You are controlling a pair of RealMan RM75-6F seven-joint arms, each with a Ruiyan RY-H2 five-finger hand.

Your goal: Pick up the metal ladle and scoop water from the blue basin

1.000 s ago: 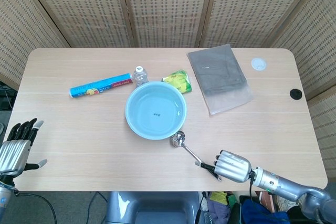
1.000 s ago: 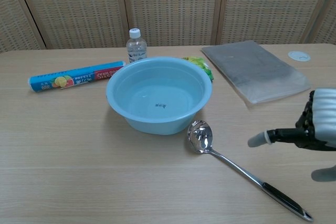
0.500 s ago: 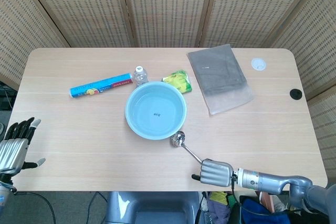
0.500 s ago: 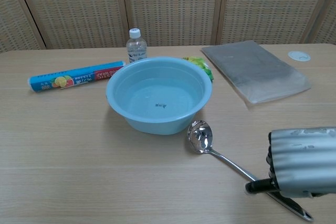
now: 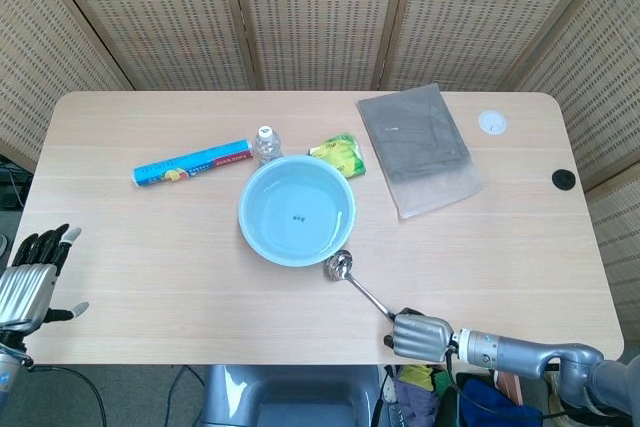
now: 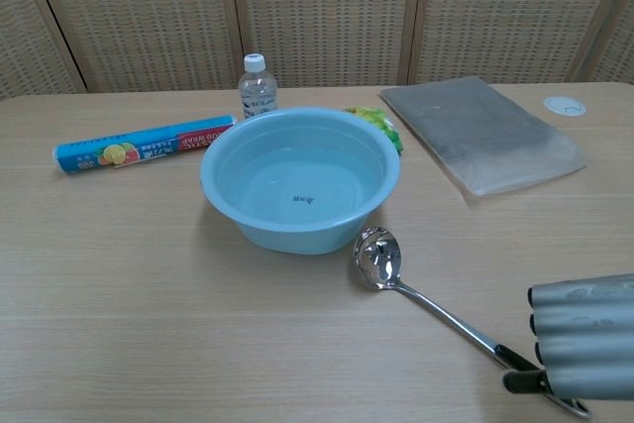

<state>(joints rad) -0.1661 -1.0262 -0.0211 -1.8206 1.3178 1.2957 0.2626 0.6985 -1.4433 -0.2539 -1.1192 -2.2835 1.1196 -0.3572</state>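
The blue basin (image 5: 296,210) (image 6: 300,178) holds water at the table's middle. The metal ladle (image 5: 362,288) (image 6: 426,306) lies on the table just right of it, with its bowl near the basin and its black-tipped handle running toward the front edge. My right hand (image 5: 420,335) (image 6: 584,349) sits over the handle's end at the front edge. Its fingers are curled over the black grip and the thumb touches it. My left hand (image 5: 28,282) hangs off the table's front left corner with fingers spread, holding nothing.
Behind the basin lie a blue wrap roll (image 5: 192,162) (image 6: 144,143), a small water bottle (image 5: 265,141) (image 6: 256,85) and a yellow-green packet (image 5: 341,154). A grey cloth in a bag (image 5: 417,147) (image 6: 481,132) and a white disc (image 5: 491,122) sit at the back right.
My right hand came in over the ladle's handle, then slid right and down to its black end at the table edge. The ladle and the left hand have stayed put.
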